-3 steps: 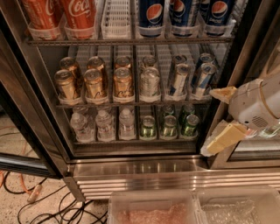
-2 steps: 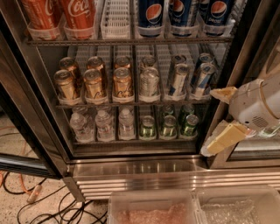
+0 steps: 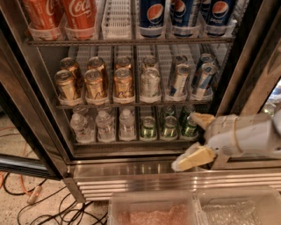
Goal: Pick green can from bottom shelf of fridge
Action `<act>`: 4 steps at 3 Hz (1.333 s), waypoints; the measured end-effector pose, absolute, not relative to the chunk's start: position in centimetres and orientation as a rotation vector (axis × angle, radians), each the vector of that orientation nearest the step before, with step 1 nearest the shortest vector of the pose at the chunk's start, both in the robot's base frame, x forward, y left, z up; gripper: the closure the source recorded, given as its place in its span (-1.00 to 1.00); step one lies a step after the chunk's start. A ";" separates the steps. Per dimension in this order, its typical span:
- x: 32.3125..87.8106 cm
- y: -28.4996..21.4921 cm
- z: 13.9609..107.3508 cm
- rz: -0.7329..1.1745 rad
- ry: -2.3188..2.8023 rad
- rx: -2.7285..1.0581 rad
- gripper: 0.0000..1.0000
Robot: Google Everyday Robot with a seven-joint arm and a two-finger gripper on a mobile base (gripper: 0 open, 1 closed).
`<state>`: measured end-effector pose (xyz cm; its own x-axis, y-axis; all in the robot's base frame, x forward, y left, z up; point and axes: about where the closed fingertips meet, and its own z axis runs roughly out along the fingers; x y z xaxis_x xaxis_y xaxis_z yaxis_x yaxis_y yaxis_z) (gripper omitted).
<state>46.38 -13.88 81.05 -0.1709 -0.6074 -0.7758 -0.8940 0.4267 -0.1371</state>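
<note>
At the end effector (image 3: 197, 138): spread wide, nothing held. Just right of the green can (image 3: 189, 126), by the right front corner of the bottom shelf (image 3: 114, 142). Top finger (image 3: 201, 118) right beside the green can, touching or not too hard to tell. Lower finger (image 3: 193, 159) below and in front of the green can, out over the ribbed steel base (image 3: 131, 181). Behind both, a white arm (image 3: 250, 134), off to the right of the green can.

Left of the green can: more green cans (image 3: 169, 127) in a row, then small water bottles (image 3: 105, 125). In front of the green can: only the low shelf rail. Close over the green can: the next wire shelf (image 3: 131, 104), with blue-striped cans (image 3: 202, 79) straight above, a silver can (image 3: 150, 82) and gold-brown cans (image 3: 94, 83) up and left. Higher still: blue Pepsi cans (image 3: 153, 13), a white basket (image 3: 116, 17), red cola cans (image 3: 79, 15). Right of the green can: the dark frame of the fridge (image 3: 235, 66). Far below the green can: clear bins (image 3: 151, 208) and, lower left, floor cables (image 3: 52, 206).
</note>
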 end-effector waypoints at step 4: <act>50.0 -3.2 59.2 0.907 1.897 -0.871 -1.00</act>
